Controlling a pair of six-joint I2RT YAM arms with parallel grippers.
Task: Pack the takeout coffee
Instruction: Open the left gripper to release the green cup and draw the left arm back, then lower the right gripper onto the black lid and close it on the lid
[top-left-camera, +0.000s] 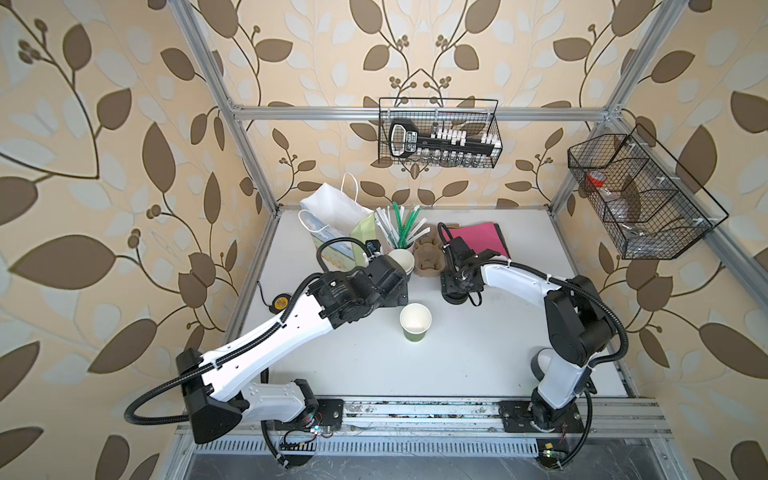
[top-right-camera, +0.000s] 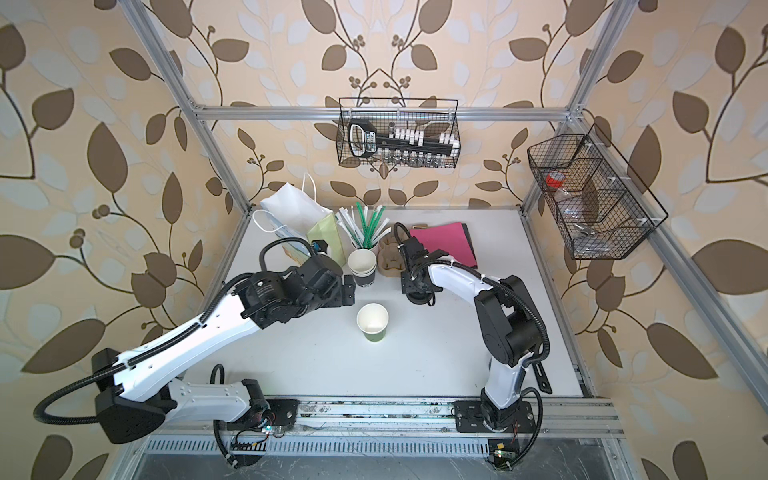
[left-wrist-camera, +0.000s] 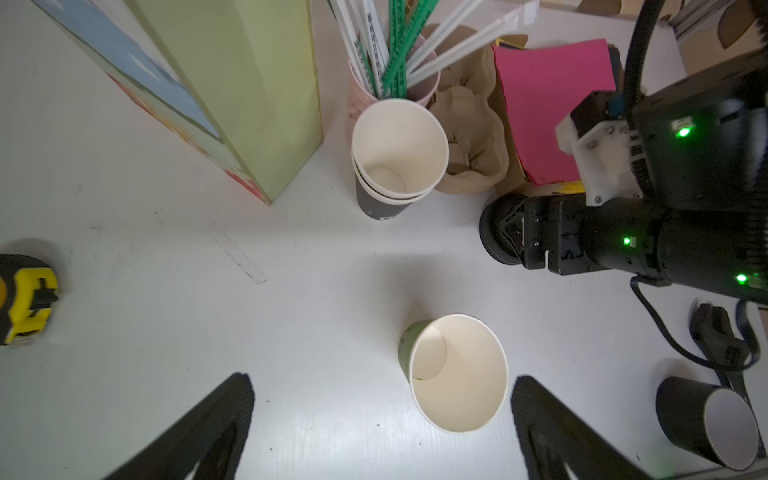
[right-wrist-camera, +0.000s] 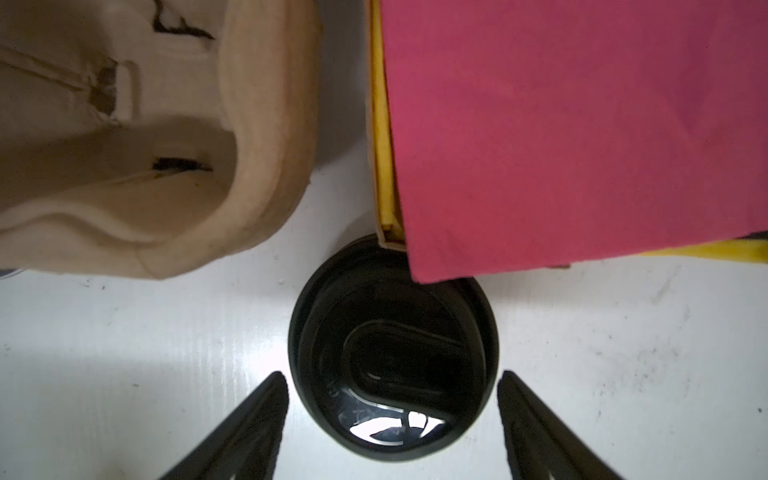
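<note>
My right gripper (right-wrist-camera: 391, 376) is hanging wide open over a black lid (right-wrist-camera: 392, 353), with one finger on each side and not touching it, so I am holding nothing there. A corner of the pink paper (right-wrist-camera: 582, 124) is sticking over a bit of the lid's edge. The brown cup carrier (right-wrist-camera: 145, 187) is sitting just beside it. My left gripper (left-wrist-camera: 382, 379) is also spread wide and empty, hovering by the light-green cup (left-wrist-camera: 457, 374). In both top views that cup is standing upright near the middle of the white table (top-left-camera: 478, 353), with no lid on it. From the cup, the lid is lying at about 2 o'clock, the stacked cups (top-left-camera: 401, 259) at 12 o'clock and the green paper bag (top-left-camera: 365, 235) at 11 o'clock. So I think I am working on the lid step. Next I need to squeeze the lid's rim gently and lift it clear of the pink paper. Then I need to bring it toward 8 o'clock and press it flat onto the cup before any bagging.
</note>
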